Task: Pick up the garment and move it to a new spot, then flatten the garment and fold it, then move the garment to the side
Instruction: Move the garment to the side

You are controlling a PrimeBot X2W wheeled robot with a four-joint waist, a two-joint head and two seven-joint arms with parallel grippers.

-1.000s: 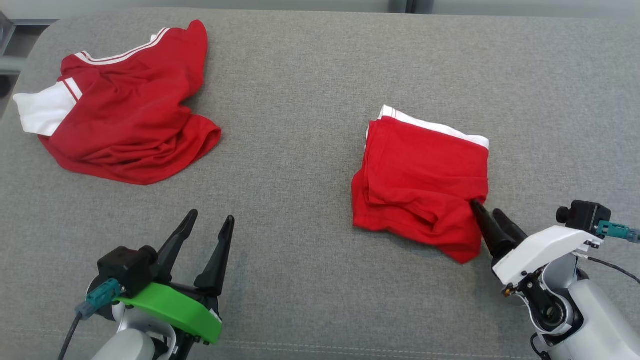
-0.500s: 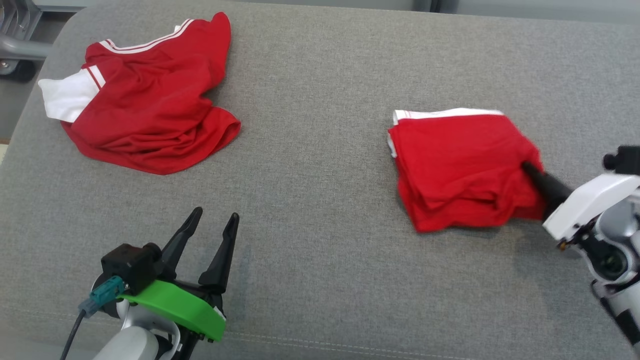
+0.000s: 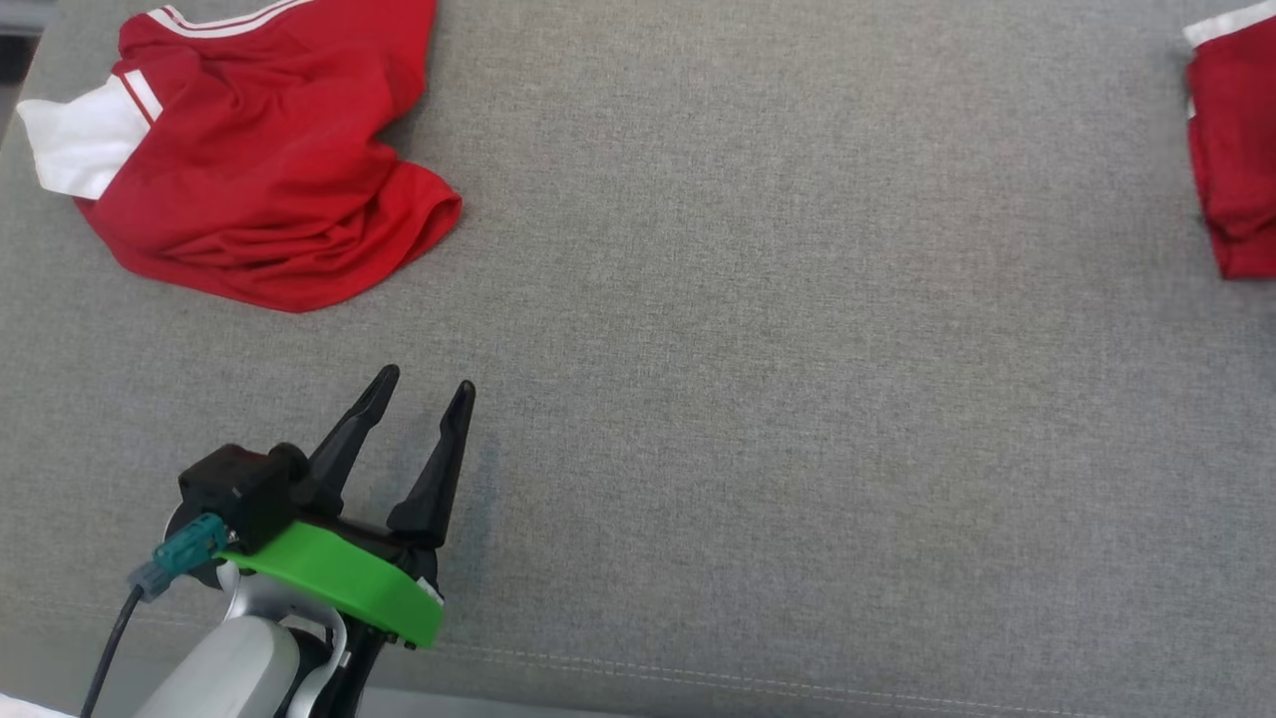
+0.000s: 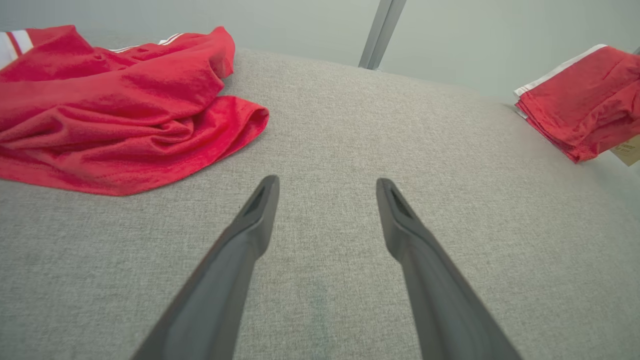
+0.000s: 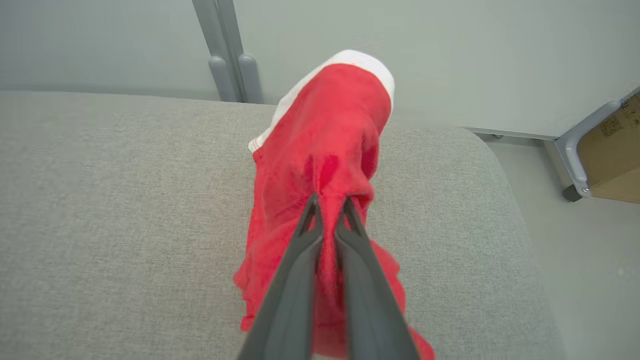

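While the left gripper [image 3: 426, 379] is idling: fingers are spreading wide, holding nothing, hovering over bare cushion [image 3: 748, 349].
Right gripper [image 5: 330, 200]: fingers are closing almost fully, pinching a bunched near corner of the folded garment [image 5: 325, 125].
Step in hand: moving it aside, probably best done by travelling low and slowly so layers are not sliding apart, and by setting it flat before letting go.
Garment's place: held up over the cushion's right end, near the rounded edge.
Long axis: running straight away from the fingers, white band pointing toward the far wall.

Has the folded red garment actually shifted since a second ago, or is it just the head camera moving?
Yes. The folded garment, pinched by the right gripper, has moved rightward, much farther from the crumpled shirt.
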